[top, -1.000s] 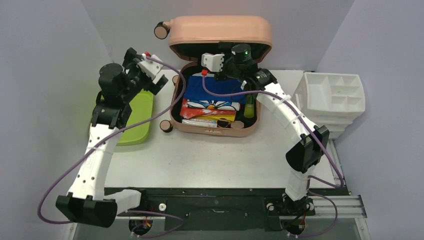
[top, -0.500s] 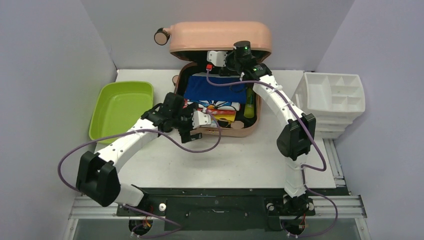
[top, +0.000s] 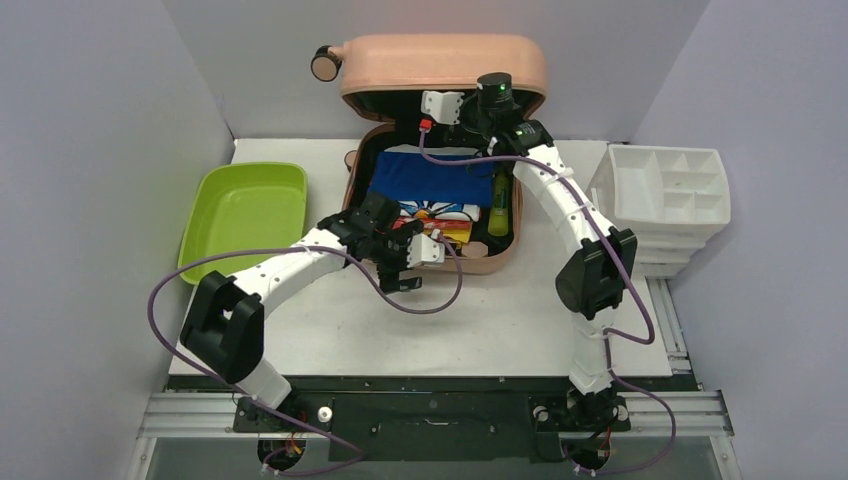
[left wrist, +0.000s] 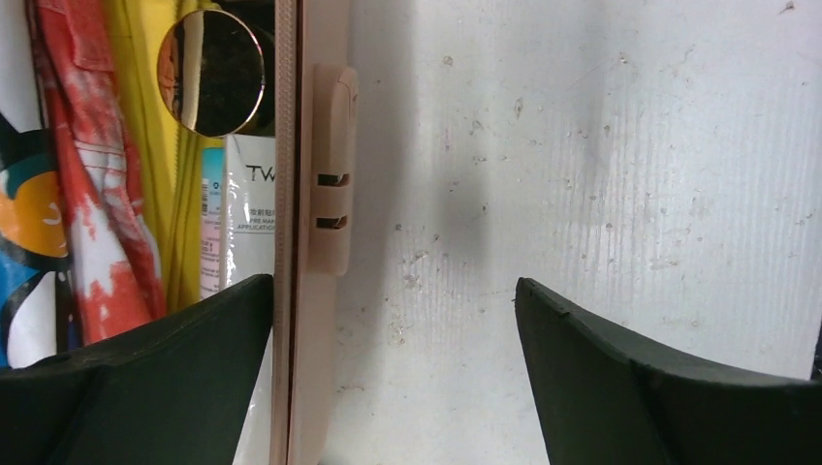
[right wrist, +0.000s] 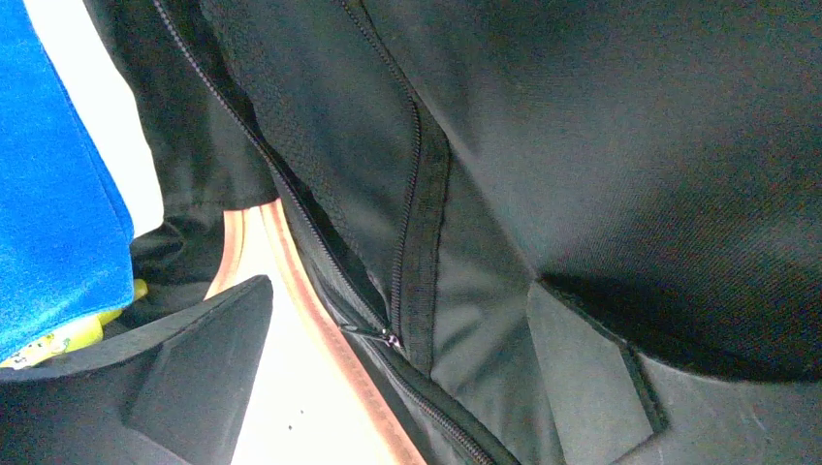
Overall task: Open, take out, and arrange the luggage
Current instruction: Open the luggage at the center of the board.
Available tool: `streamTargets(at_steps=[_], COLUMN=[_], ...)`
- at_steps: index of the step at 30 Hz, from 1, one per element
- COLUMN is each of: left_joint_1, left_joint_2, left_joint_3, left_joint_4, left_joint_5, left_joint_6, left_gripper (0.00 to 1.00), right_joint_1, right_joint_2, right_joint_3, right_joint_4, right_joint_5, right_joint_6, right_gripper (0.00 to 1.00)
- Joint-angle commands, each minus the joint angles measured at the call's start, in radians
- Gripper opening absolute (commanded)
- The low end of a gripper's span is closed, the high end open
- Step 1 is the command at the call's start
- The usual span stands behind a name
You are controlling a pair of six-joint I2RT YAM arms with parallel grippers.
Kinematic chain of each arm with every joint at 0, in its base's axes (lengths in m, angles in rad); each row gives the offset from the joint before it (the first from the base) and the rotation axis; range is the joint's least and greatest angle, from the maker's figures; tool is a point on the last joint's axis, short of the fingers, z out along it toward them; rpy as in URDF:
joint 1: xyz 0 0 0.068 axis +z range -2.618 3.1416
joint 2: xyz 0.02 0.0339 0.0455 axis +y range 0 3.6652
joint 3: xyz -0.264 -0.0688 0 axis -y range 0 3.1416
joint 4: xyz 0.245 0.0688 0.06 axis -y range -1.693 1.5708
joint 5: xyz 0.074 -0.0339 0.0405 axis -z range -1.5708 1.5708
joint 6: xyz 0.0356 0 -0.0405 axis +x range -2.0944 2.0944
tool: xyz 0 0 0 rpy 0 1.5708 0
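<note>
The salmon-pink luggage (top: 440, 62) lies open at the back centre, lid upright, with its base (top: 470, 262) full of things. My left gripper (top: 417, 262) is open at the base's front rim. In the left wrist view (left wrist: 393, 320) one finger is over the contents and the other over the table, with the pink rim (left wrist: 308, 320) and its latch (left wrist: 332, 184) between them. My right gripper (top: 447, 106) is up inside the lid, open, against the black lining (right wrist: 543, 145) by a zipper pull (right wrist: 390, 339). Neither holds anything.
Inside the base are a blue cloth (top: 430, 180), a red-and-white printed cloth (left wrist: 97, 194), a round compact (left wrist: 210, 73), a white tube (left wrist: 250, 223) and a green bottle (top: 497, 210). A lime-green tub (top: 245, 215) stands left. A white drawer organizer (top: 665, 195) stands right.
My left arm swung from above the green tub to the suitcase's front rim. My right gripper moved only a little, staying up by the lid.
</note>
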Motion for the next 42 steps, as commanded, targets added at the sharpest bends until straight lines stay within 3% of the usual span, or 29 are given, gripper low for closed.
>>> streamTargets(at_steps=[1, 3, 5, 8, 10, 12, 19, 25, 39, 41, 42], left_joint_1=[-0.006, -0.008, -0.014, -0.028, -0.04, -0.056, -0.169, -0.236, -0.244, -0.242, -0.239], left_joint_2=[0.028, 0.042, 0.064, 0.11, 0.125, 0.121, 0.064, 0.021, -0.059, -0.071, -0.073], left_joint_3=[0.01, 0.017, 0.035, 0.079, 0.092, 0.079, -0.014, -0.053, -0.123, -0.126, -0.122], left_joint_4=[0.014, 0.006, -0.028, -0.103, -0.156, -0.184, -0.227, -0.287, -0.367, -0.365, -0.364], left_joint_5=[0.019, 0.026, 0.034, 0.054, 0.064, 0.076, 0.066, 0.087, 0.031, 0.029, 0.02], left_joint_6=[0.012, 0.013, 0.019, 0.038, 0.052, 0.068, 0.101, 0.122, 0.186, 0.183, 0.178], left_gripper=[0.9, 0.85, 0.72, 0.33, 0.21, 0.17, 0.12, 0.1, 0.06, 0.09, 0.23], right_joint_1=[-0.022, -0.022, -0.022, -0.022, -0.022, -0.02, 0.014, 0.035, 0.092, 0.091, 0.089], right_joint_2=[-0.037, -0.047, -0.062, -0.081, -0.099, -0.122, -0.238, -0.287, -0.36, -0.344, -0.329], right_joint_3=[0.057, 0.045, 0.035, 0.025, 0.016, -0.001, -0.156, -0.183, -0.208, -0.181, -0.171], right_joint_4=[0.068, 0.063, 0.05, 0.03, 0.006, -0.021, -0.116, -0.209, -0.334, -0.329, -0.328], right_joint_5=[0.008, 0.007, 0.007, -0.032, -0.045, -0.067, -0.11, -0.148, -0.173, -0.162, -0.151], right_joint_6=[0.002, 0.001, -0.006, -0.009, -0.007, 0.0, -0.017, 0.014, 0.0, 0.001, 0.004], right_gripper=[1.0, 1.0, 1.0, 1.0, 1.0, 1.0, 1.0, 1.0, 1.0, 1.0, 1.0])
